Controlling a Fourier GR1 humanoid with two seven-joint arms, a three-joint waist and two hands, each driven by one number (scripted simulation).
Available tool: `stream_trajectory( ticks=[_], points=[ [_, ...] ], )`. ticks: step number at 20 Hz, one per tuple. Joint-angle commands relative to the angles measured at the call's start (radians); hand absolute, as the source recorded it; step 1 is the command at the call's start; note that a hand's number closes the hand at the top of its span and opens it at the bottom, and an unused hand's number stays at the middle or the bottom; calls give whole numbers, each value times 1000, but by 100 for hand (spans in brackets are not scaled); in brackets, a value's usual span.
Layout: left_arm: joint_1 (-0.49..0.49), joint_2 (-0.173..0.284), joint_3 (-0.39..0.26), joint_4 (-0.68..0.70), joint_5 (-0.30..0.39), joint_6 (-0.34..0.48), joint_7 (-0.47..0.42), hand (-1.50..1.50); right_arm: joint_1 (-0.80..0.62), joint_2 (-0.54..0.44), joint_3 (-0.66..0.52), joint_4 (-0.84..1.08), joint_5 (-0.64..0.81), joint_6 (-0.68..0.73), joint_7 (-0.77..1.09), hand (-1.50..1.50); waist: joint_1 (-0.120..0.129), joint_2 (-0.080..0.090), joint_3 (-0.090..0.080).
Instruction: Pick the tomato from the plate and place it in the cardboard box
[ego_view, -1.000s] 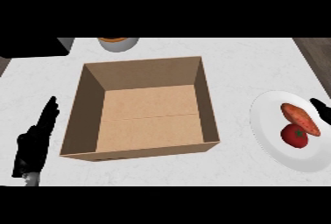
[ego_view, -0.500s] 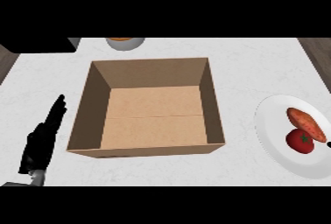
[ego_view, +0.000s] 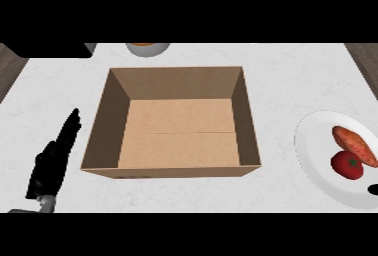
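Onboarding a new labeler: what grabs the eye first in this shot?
The open cardboard box at centre, nothing inside. Next, the white plate at the right edge holding a red tomato and an orange sweet potato. The black left hand lies flat left of the box.

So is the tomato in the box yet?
No. The tomato still sits on the white plate, beside an orange vegetable. The cardboard box shows only its bare brown floor.

Red tomato (ego_view: 348, 165) on plate (ego_view: 314, 150), box (ego_view: 177, 130) open
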Motion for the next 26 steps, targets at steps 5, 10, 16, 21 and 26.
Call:
stream_trajectory(
  ticks=[5, 10, 16, 21, 26],
  points=[
    [-38, -49, 55, 103, -17, -51, -62, 0, -105, 61, 55, -106, 71, 84, 325, -150, -3, 1, 2],
    [-38, -91, 46, 60, -85, -40, -12, 0, -153, 174, 88, -32, 197, 74, 326, -150, -2, 1, 3],
    [-5, -99, 97, 8, -98, -82, 5, 0, -113, 209, 30, 15, 222, 159, 291, -150, -3, 0, 3],
    [-36, -90, 157, 0, -97, -146, 43, 0, -107, 273, -7, 37, 271, 164, 233, -150, -4, 0, 3],
    [54, -136, 160, -38, -138, -157, 0, 0, -89, 292, -64, 42, 305, 214, 206, -150, -4, -1, 3]
  ],
)
